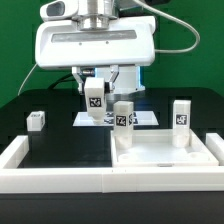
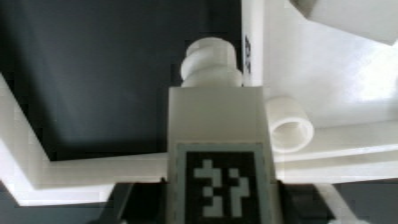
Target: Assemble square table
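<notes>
A low white wall (image 1: 55, 182) runs along the bottom edge of the exterior view, closest to the lens, and turns back up the lower left side of the black table (image 1: 65, 145). The square tabletop (image 1: 165, 158) sits tucked behind it, a white tray with a raised rim filling the lower right of the frame. Two legs stand upright on it. The middle leg (image 1: 122, 115) is at the tray's back left corner, and the right-hand leg (image 1: 181, 113) is near its back right corner. Each shows a black-and-white tag.

Well apart from these, a lone leg (image 1: 37, 120) lies on the table at the left of the frame.

Upper centre, the tool (image 1: 95, 88) hangs below the arm's white body, pinching the held leg (image 1: 95, 103), which is tilted slightly with its tag facing the camera. It is just left of the middle leg. Behind and below it lies the marker board (image 1: 142, 119), flat on the table.

In the wrist view the held leg (image 2: 222, 150) fills the middle, its rounded peg end pointing away. The tabletop's rim (image 2: 329, 75) is on one side and the dark table (image 2: 89, 80) on the other.
</notes>
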`<action>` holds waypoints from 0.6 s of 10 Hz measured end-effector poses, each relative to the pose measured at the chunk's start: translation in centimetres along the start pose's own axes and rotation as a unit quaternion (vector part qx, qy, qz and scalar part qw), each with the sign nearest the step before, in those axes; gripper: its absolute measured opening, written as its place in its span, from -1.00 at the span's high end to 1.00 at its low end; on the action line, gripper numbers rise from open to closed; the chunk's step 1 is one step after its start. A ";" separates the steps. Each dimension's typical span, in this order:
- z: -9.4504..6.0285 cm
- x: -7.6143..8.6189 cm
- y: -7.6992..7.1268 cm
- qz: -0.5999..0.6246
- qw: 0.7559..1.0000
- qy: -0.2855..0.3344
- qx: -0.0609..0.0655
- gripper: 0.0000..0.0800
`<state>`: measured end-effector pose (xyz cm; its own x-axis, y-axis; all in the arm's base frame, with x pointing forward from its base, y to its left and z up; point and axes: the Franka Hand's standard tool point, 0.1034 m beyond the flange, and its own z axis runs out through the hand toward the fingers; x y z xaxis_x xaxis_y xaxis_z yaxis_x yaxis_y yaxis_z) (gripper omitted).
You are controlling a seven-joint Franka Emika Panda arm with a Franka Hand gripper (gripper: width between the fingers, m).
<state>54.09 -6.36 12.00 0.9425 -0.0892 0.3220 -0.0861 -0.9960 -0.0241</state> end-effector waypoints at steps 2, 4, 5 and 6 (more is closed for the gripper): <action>0.4 0.0 -1.4 -0.011 1.000 0.006 0.002 0.27; 0.8 1.5 -3.6 -0.024 1.000 0.015 0.012 0.27; 1.1 2.4 -4.6 -0.025 0.999 0.020 0.017 0.27; 1.4 3.5 -6.7 -0.018 0.999 0.033 0.023 0.27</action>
<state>58.38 0.01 11.95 0.9216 -0.0539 0.3844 -0.0354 -0.9979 -0.0550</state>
